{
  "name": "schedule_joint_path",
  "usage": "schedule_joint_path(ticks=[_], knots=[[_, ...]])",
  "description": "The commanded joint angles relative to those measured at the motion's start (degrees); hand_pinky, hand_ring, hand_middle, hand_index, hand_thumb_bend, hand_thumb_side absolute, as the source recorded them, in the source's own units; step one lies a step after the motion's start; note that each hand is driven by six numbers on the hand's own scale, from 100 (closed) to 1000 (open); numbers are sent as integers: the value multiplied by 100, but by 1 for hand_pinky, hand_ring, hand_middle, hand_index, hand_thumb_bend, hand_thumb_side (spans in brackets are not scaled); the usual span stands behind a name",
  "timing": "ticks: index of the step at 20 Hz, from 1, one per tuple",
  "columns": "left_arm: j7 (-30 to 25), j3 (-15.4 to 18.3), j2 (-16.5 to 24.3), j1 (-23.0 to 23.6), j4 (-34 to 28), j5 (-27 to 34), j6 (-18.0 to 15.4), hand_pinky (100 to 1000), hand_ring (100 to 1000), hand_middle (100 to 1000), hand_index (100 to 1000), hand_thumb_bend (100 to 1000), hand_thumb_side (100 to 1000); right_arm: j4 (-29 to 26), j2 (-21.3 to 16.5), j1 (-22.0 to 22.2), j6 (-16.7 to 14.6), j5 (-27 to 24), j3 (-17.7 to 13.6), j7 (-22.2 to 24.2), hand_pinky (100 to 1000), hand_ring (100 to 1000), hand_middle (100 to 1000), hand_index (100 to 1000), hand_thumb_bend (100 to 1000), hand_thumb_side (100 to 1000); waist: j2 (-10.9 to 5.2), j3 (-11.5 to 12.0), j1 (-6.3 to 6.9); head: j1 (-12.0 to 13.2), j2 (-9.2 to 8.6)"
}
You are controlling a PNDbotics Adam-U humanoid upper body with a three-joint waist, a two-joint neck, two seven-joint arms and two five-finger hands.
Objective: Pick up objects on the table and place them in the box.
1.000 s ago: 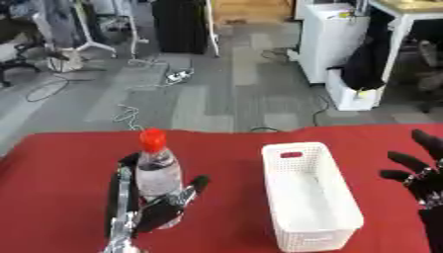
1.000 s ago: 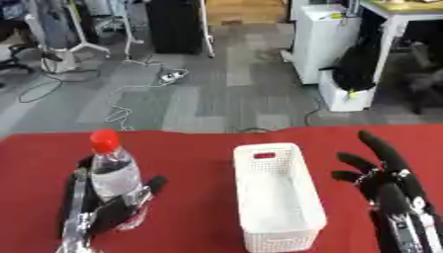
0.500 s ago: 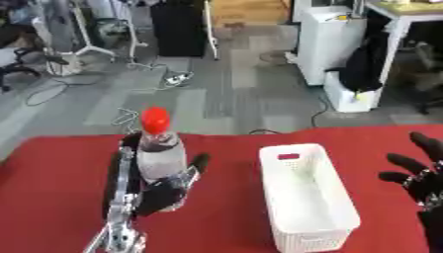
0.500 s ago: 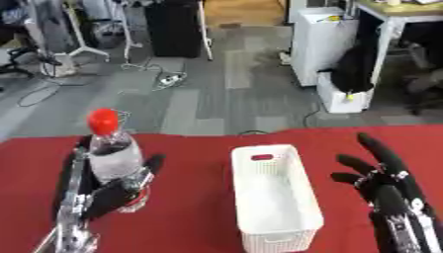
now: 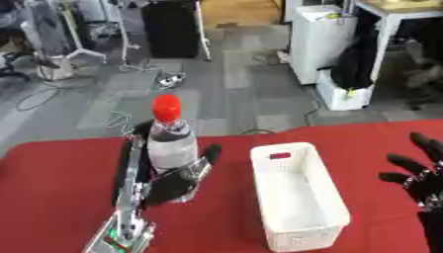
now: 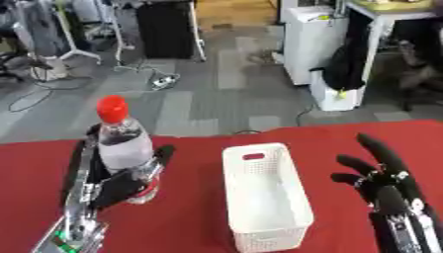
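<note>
A clear plastic bottle with a red cap is held upright above the red table, left of the box. My left hand is shut on its lower part, thumb on the right side. The white slotted box stands on the table at centre right, and I see nothing in it. My right hand hovers open to the right of the box, fingers spread and pointing up.
Beyond the table's far edge lies grey office floor with cables, a black cabinet, a white unit and chair legs. The red cloth runs the full width of the view.
My left hand has raised the bottle off the table, and it now sits higher in view. The right hand has stayed in place.
</note>
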Motion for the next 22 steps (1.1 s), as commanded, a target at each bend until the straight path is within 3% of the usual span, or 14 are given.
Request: schedule_joint_path(ticks=[1, 9, 18, 22], knots=[[-200, -93, 170, -373, 8, 257, 38, 100, 303, 148, 192, 100, 100, -67, -76, -48, 11, -24, -7, 9, 760, 859, 990, 991, 100, 715, -131, -52, 14, 79, -16], [-544, -244, 307, -1027, 419, 549, 116, 100, 307, 160, 185, 100, 100, -58, -106, -65, 29, -39, 13, 45, 761, 859, 991, 992, 100, 716, -146, -286, 109, 91, -26], [-690, -292, 301, -1321, 787, 585, 161, 100, 313, 162, 188, 100, 100, -47, -124, -84, 51, -52, 30, 83, 761, 860, 992, 993, 100, 715, -148, -398, 185, 69, -36], [-697, -298, 235, -1401, 947, 574, 168, 100, 318, 164, 188, 100, 100, -41, -133, -106, 57, -56, 49, 111, 762, 860, 992, 994, 100, 715, -133, -454, 214, -104, 1]])
